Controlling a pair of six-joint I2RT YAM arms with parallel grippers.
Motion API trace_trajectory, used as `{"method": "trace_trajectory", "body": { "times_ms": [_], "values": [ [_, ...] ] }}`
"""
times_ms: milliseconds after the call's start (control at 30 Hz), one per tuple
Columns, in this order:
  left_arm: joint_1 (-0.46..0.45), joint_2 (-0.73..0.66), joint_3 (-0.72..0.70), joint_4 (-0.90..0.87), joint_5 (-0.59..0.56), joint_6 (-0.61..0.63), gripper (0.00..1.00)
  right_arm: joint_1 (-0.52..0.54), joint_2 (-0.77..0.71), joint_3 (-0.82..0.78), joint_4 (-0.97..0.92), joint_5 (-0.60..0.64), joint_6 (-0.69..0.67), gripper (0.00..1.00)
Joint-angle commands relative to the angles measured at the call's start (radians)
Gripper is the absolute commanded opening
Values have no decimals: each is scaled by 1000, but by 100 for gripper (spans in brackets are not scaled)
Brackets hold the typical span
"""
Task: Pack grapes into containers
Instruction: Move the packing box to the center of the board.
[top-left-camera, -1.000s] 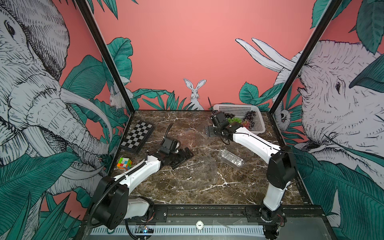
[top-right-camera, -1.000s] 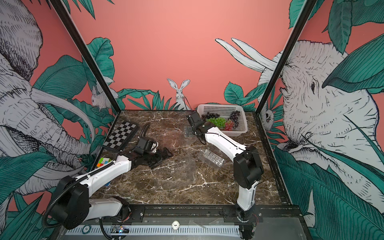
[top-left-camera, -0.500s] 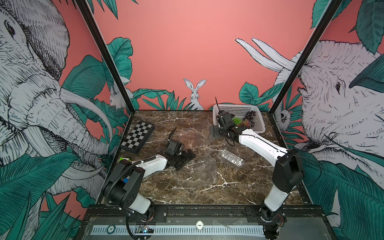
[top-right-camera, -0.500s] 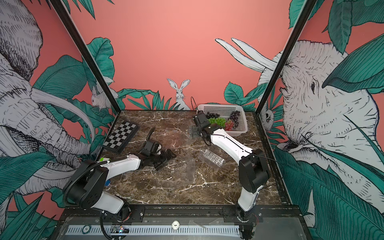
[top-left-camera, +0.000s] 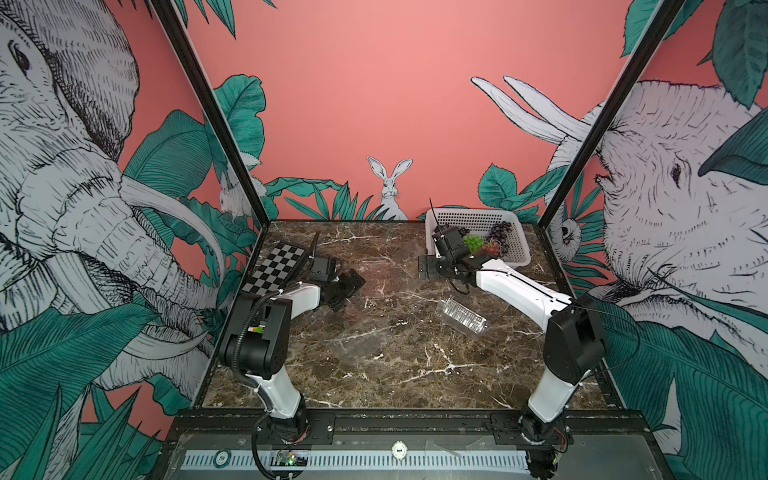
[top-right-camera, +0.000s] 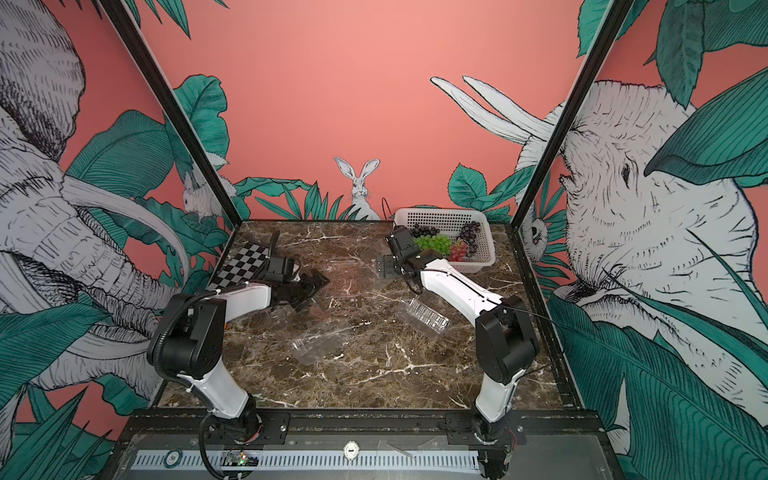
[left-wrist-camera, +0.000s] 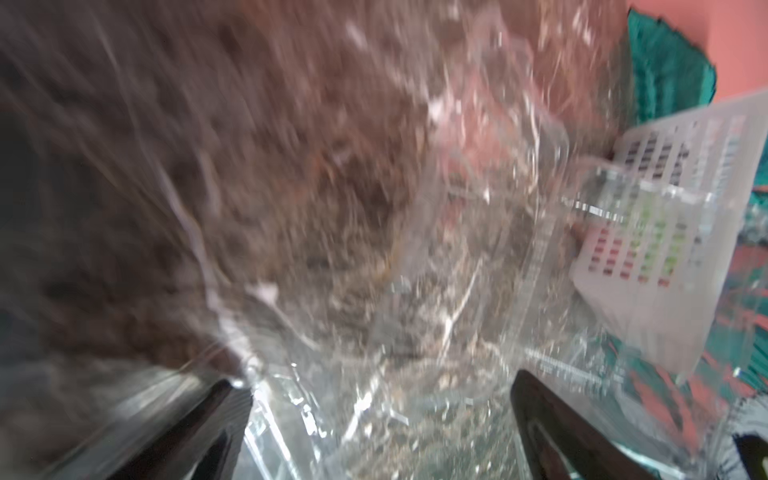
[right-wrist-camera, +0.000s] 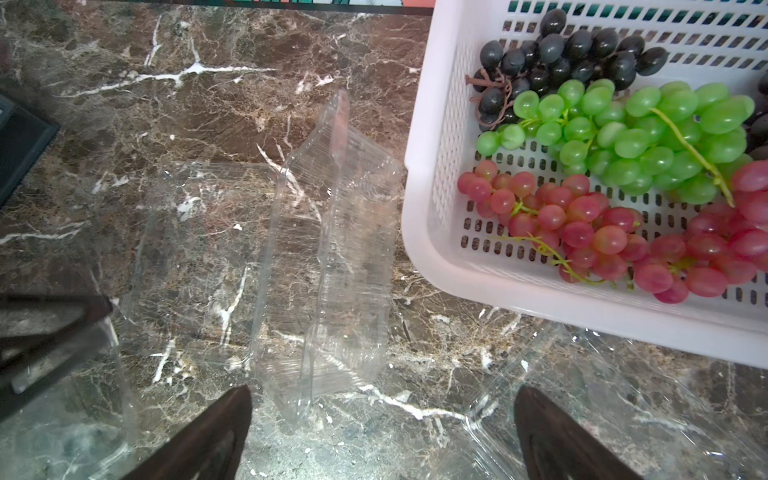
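Note:
Green grapes (right-wrist-camera: 648, 141), dark grapes (right-wrist-camera: 561, 58) and red grapes (right-wrist-camera: 602, 232) lie in the white basket (right-wrist-camera: 424, 208) at the back right. In both top views the green bunch (top-left-camera: 472, 241) (top-right-camera: 432, 242) shows there. An open clear container (right-wrist-camera: 328, 249) stands beside the basket, its lid upright. My right gripper (right-wrist-camera: 380, 428) (top-left-camera: 430, 268) hangs open well above the table in front of it, holding nothing. My left gripper (left-wrist-camera: 380, 415) (top-left-camera: 357, 279) is open, with a blurred clear container (left-wrist-camera: 374, 332) between its fingers (left-wrist-camera: 199, 428).
Two more clear containers lie mid-table (top-left-camera: 461, 318) (top-left-camera: 357, 340). A checkered board (top-left-camera: 278, 268) sits at the back left. The cage walls and black corner posts close in both sides.
The left arm has folded back with its elbow raised, and its gripper has moved farther back. The right gripper has shifted a little toward the basket. Both stay open.

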Motion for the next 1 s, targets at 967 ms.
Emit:
{"method": "trace_trajectory", "body": {
  "times_ms": [967],
  "values": [
    [81,25,326,-160,129,44,100,-23,-43,-354,218,-364,301,98]
  ]
}}
